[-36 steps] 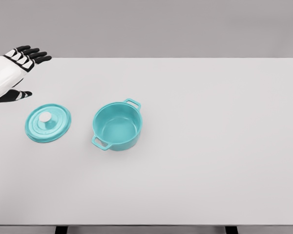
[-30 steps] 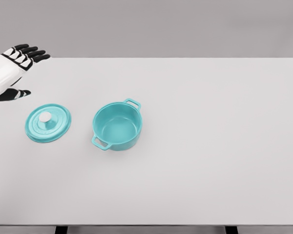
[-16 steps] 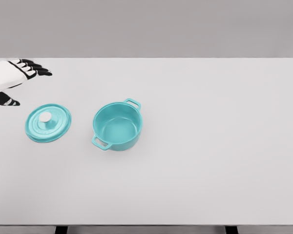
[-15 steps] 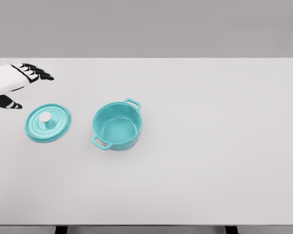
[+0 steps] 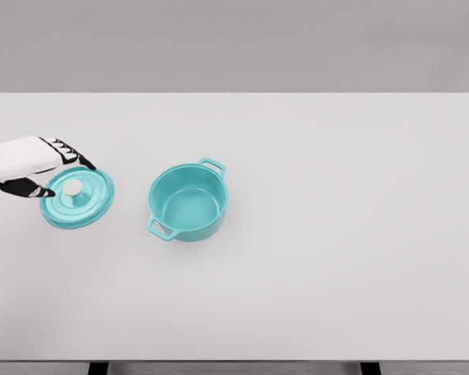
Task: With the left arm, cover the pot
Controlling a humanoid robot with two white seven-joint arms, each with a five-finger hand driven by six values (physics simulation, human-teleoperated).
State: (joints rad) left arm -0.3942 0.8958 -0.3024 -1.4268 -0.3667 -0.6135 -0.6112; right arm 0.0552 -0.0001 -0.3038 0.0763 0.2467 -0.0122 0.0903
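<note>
A teal pot [image 5: 187,201] with two side handles stands uncovered on the white table [image 5: 336,195], left of the middle. Its teal lid [image 5: 77,197] with a pale round knob [image 5: 73,187] lies flat on the table, to the pot's left. My left hand [image 5: 66,176] comes in from the left edge and hovers at the lid's upper-left rim. Its black fingertips [image 5: 81,160] reach over the rim, the thumb is below them, and the hand is open and holds nothing. Whether it touches the lid I cannot tell.
The table's far edge runs across the top of the view and its near edge along the bottom.
My left hand has dropped from the table's far-left corner down and to the right, arriving at the lid's upper-left rim. The pot and the lid have not moved.
</note>
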